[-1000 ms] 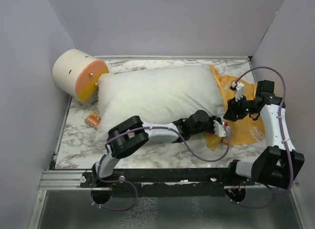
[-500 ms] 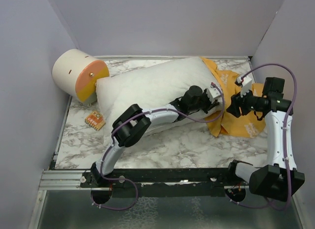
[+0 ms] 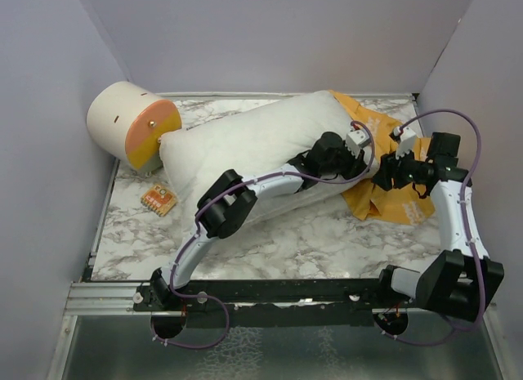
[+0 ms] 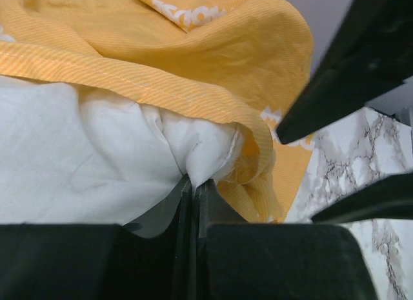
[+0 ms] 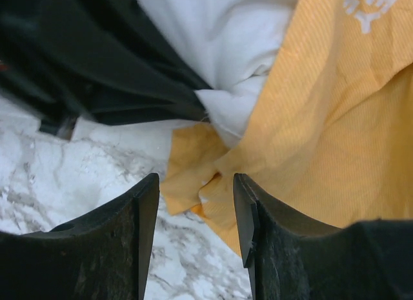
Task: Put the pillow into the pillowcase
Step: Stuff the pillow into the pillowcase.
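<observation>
The pillow (image 3: 253, 147) lay slantwise across the marble table (image 3: 286, 241). Its left end sat just beside the orange face of a cream-and-orange cylinder (image 3: 131, 122) at the far left, and its right end reached toward the far right corner. That right end was tucked into the mouth of the pillowcase (image 3: 392, 200). The orange-yellow fabric wrapped only the pillow's last part, and the rest spread crumpled and flat on the table at the right. Most of the pillow was uncovered.

The left gripper (image 4: 193, 184) had reached across the pillow's near side to its right end. Its jaws were pressed together, pinching a small tuck of white pillow fabric right at the case's stitched hem. The hem curled over the pillow just beyond the fingertips.

The right gripper (image 5: 195, 180) hung over the near edge of the pillowcase, close to the left gripper. Its jaws were spread, with loose orange folds and a nub of white pillow below them, and gripped nothing. White lettering showed on the case farther off.

A small orange patterned block (image 3: 158, 199) lay on the table near the pillow's left end.
</observation>
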Controlling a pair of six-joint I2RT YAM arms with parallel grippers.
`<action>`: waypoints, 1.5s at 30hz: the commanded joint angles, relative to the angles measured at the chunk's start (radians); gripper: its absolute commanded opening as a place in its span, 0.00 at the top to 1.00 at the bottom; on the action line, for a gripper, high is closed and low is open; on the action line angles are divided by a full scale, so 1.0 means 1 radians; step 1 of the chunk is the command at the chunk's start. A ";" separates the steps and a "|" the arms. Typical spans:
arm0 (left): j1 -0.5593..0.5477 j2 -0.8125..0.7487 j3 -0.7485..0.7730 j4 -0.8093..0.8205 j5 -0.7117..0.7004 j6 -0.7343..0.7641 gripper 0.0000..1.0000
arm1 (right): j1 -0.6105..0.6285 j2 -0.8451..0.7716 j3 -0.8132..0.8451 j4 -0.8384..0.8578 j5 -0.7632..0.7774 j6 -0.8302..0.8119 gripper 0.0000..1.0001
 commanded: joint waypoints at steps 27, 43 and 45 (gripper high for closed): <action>0.020 0.075 0.106 -0.036 0.093 -0.089 1.00 | -0.007 -0.074 -0.071 0.219 -0.183 0.159 0.99; 0.020 0.063 -0.013 0.155 0.275 -0.145 1.00 | -0.005 0.020 0.025 0.008 -0.265 0.059 0.99; 0.019 0.023 -0.125 0.276 0.332 -0.189 0.99 | -0.008 0.059 0.016 -0.045 -0.206 -0.039 0.97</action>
